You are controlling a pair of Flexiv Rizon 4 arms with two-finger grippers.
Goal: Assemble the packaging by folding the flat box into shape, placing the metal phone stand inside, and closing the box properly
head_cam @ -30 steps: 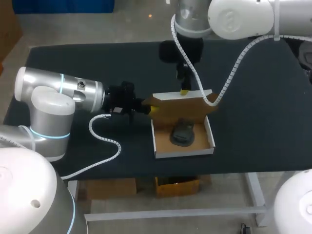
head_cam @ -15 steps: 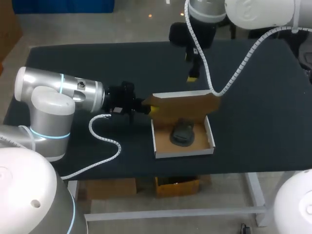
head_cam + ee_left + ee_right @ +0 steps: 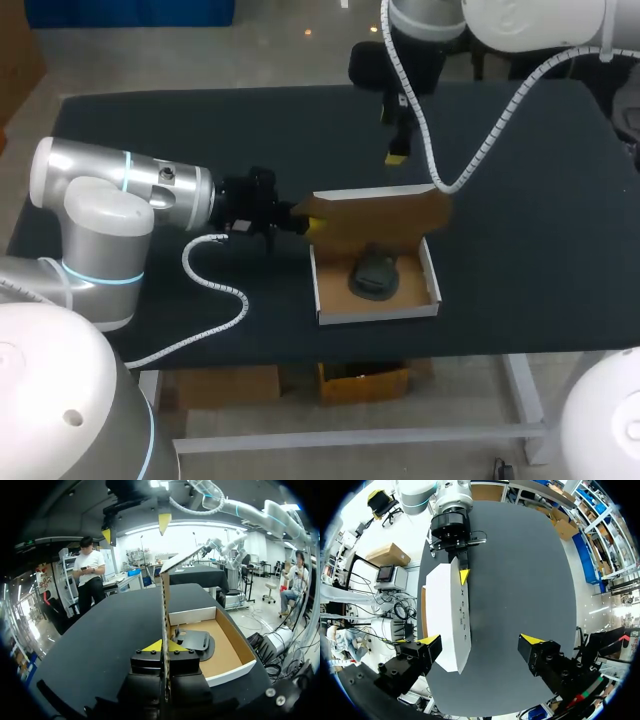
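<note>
Now, in the head view, the box sits mid-bench with the stand inside. Its lid stands along the far wall, long axis crosswise. The right end effector hovers just beyond the lid, so closing likely means pushing it toward me.

Left wrist view: the left end effector pinches the lid's end.

Right wrist view: the right end effector is spread wide and empty, above the lid.

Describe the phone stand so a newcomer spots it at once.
Start at the black table; near its front edge sits an open white-walled cardboard box with a raised brown lid. The dark grey metal phone stand lies on its floor, the only thing inside.
</note>
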